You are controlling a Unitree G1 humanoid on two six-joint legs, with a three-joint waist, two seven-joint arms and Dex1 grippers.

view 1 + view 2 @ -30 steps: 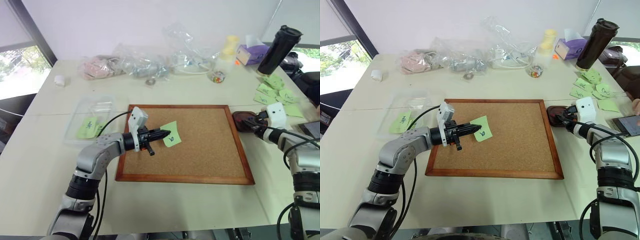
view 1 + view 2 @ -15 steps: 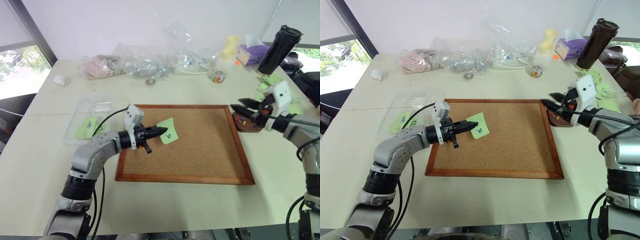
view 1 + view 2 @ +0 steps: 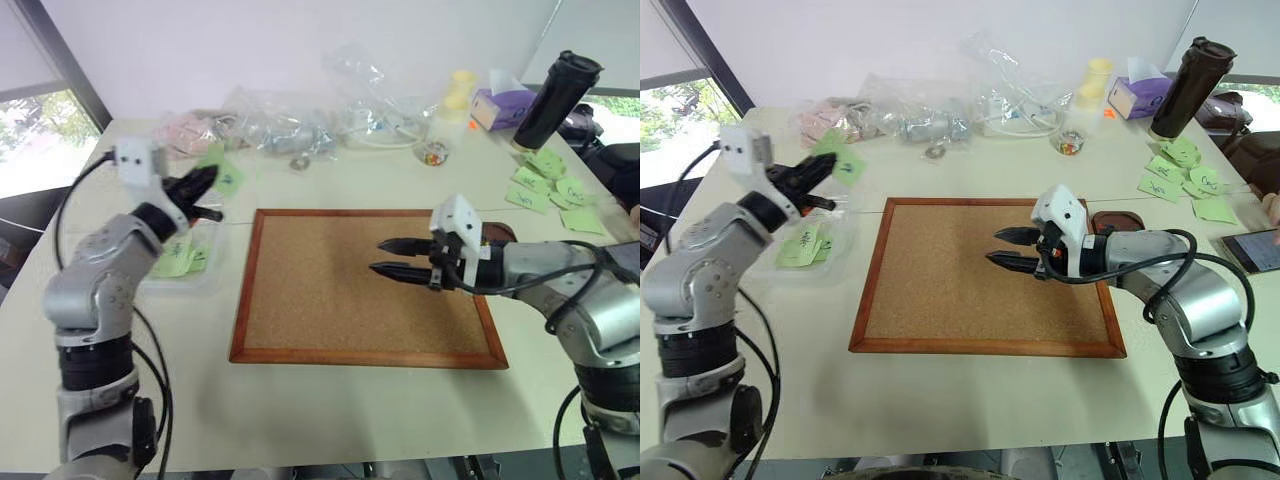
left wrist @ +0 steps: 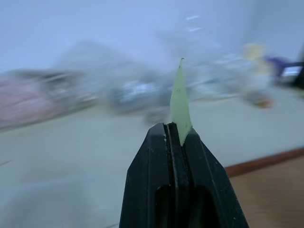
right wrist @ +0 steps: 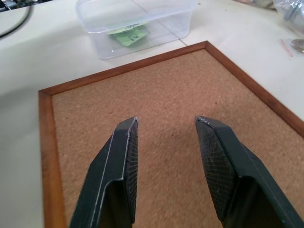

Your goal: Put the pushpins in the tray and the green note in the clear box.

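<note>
— Above the shallow clear plastic box [image 3: 185, 245], what is that in your left pincer [image 3: 207, 177]?

— It's the small light-green paper note [image 3: 843, 163], pinched by one edge between my closed fingers, hanging in the air over the box's far side.

— How does it handle?

— I judge it nearly weightless and floppy; it may curl, cling to a pad by its sticky strip, or flutter off course. An edge pinch suits it, and I'd free it low inside the box, beside the green notes lying there.

— And the right pincer [image 3: 391, 258]?

— Empty, fingers parted, hovering over the wood-framed corkboard [image 3: 330, 325]. The dark reddish-brown wooden tray [image 3: 1117, 220] sits behind it. I can't make out any pushpins.
</note>
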